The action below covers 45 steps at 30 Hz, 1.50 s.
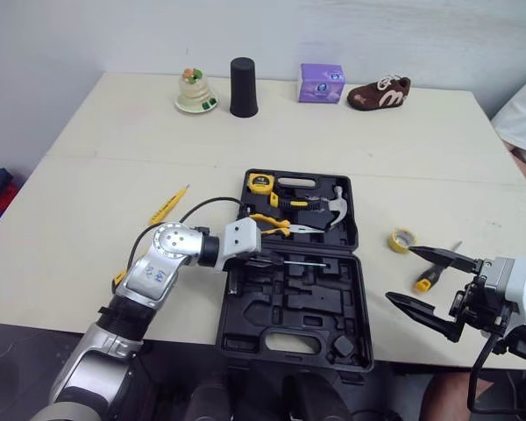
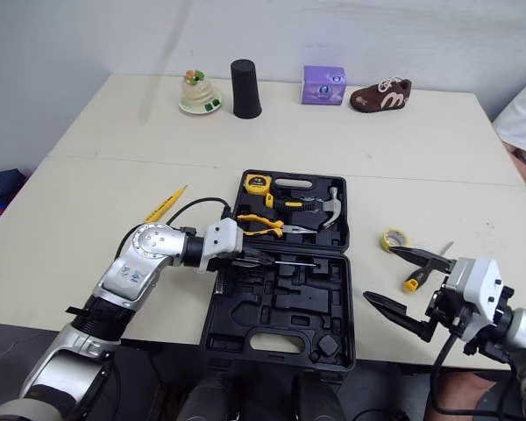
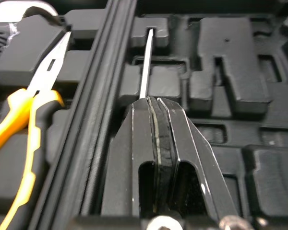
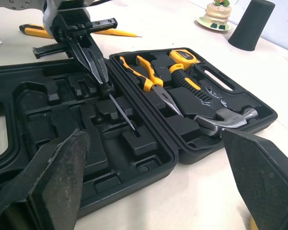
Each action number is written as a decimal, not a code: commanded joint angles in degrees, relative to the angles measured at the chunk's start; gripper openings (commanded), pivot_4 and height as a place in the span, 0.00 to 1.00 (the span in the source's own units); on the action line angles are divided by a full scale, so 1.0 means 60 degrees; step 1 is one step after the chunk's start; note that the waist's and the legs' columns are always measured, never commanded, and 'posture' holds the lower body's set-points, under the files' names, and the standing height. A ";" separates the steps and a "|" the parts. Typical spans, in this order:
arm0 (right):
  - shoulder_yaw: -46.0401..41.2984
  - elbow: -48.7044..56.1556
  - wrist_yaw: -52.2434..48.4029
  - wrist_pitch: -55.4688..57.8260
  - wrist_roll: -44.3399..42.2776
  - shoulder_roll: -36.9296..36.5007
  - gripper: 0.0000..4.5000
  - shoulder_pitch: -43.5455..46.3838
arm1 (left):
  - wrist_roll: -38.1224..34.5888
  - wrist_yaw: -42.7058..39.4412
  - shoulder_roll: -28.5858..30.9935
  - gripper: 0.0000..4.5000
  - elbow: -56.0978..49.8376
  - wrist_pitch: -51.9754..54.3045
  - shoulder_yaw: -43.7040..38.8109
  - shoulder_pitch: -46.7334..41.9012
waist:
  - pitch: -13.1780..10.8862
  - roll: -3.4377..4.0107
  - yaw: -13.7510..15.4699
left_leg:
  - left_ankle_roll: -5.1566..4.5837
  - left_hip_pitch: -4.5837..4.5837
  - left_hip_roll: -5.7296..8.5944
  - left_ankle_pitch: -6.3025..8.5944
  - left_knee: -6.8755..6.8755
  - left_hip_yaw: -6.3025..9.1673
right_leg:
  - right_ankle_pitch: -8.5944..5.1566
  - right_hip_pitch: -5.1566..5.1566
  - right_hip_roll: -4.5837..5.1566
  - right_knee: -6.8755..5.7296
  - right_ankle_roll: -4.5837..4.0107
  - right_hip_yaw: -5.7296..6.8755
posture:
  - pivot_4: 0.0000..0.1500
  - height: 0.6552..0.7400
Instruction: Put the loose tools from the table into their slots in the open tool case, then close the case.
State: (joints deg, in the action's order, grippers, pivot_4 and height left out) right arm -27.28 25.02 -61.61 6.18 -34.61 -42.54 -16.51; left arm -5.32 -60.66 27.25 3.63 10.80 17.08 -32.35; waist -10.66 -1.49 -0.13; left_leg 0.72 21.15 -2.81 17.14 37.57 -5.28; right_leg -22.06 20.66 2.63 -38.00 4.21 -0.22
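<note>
My left fingers are shut above the thin steel screwdriver in the black moulded case; right fingers apart above the matte cream desk.

We see matt black moulded plastic on the tool case, a shiny metal shaft on the screwdriver, polished metal on the hammer, a smooth matt worktop
</note>
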 commanded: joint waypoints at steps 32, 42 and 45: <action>-0.0156 0.1082 0.1022 0.0268 -0.0296 0.0375 1.00 -0.0428 | 0.0665 0.0809 -0.0502 0.01 0.0410 0.1548 0.0870 -0.0007 | 0.0362 0.0148 0.0016 | -0.0117 -0.0335 0.0013 0.0148 -0.0096 0.0007 | 0.0010 -0.0471 0.0076 0.0250 0.0019 0.0020 | 1.00 0.93; -0.2267 0.0140 0.1017 -0.0039 -0.0193 0.0645 1.00 -0.1671 | -0.2485 -0.0269 0.0872 0.01 0.0203 0.0093 -0.3413 0.0131 | 0.0287 0.0113 -0.0003 | -0.0046 0.0003 0.0017 0.0058 -0.0066 0.0000 | 0.0015 -0.0048 0.0053 0.0162 0.0026 0.0033 | 1.00 0.93; -0.2934 -0.0522 0.1020 -0.0845 0.0222 0.0947 1.00 -0.1953 | -0.2704 -0.0206 0.1550 0.30 0.0234 0.0478 -0.4219 0.0713 | 0.0272 0.0095 -0.0013 | -0.0055 0.0002 0.0018 0.0064 -0.0074 -0.0004 | 0.0015 -0.0048 0.0055 0.0166 0.0028 0.0027 | 1.00 0.93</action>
State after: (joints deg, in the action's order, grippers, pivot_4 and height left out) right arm -41.01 23.40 -55.49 4.37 -34.20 -37.59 -27.17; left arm -20.18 -62.04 34.95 5.25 13.07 -5.20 -29.51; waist -9.03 -0.92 -0.21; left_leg 0.37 21.16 -2.70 17.53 37.11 -5.31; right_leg -21.97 20.38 2.96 -36.98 4.38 -0.07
